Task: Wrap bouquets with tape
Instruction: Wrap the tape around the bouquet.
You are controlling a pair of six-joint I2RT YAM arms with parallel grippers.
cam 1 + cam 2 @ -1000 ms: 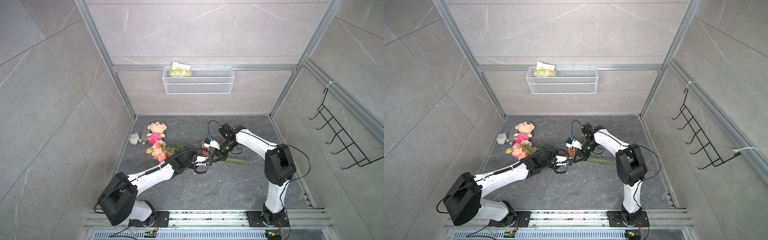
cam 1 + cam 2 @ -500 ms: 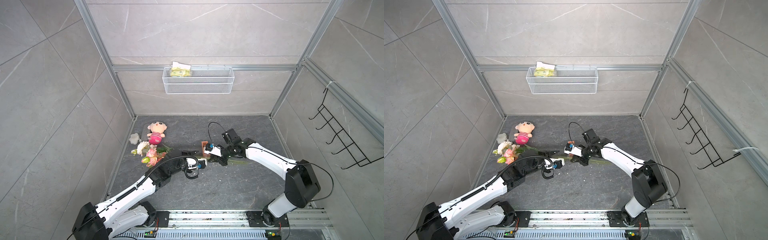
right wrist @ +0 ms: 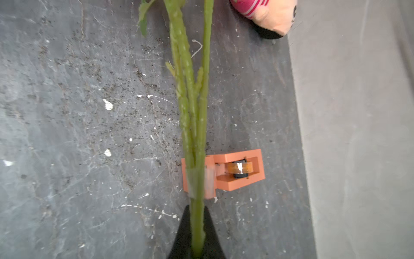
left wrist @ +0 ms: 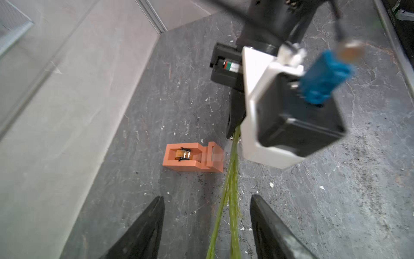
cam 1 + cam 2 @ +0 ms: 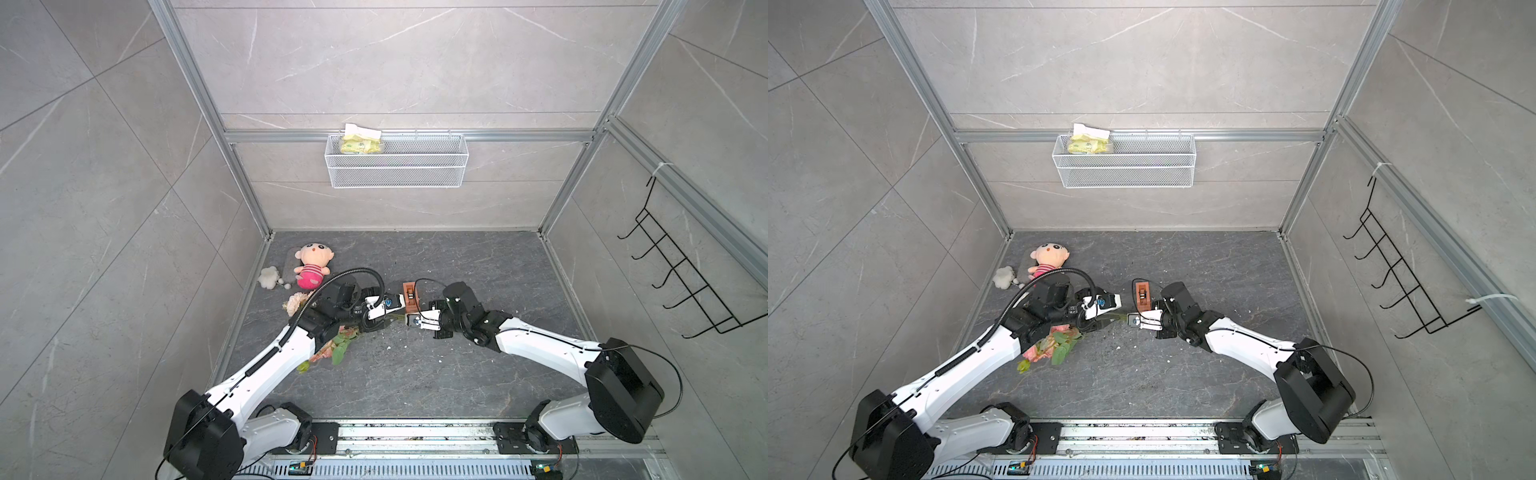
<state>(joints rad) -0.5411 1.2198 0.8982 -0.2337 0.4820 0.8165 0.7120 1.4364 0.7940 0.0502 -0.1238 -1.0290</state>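
Green bouquet stems [image 3: 195,125] run lengthwise from right gripper [image 3: 197,210], clamped on their end, to left gripper [image 4: 206,197], whose jaws stand wide with stems passing between. Orange tape dispenser [image 3: 235,170] on floor, crosswise, just beside stems near right grip; strip possibly stuck over them. Blooms [image 5: 332,349] under left arm.

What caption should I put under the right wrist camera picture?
Right gripper pinches green flower stems that cross the orange tape dispenser at its end.
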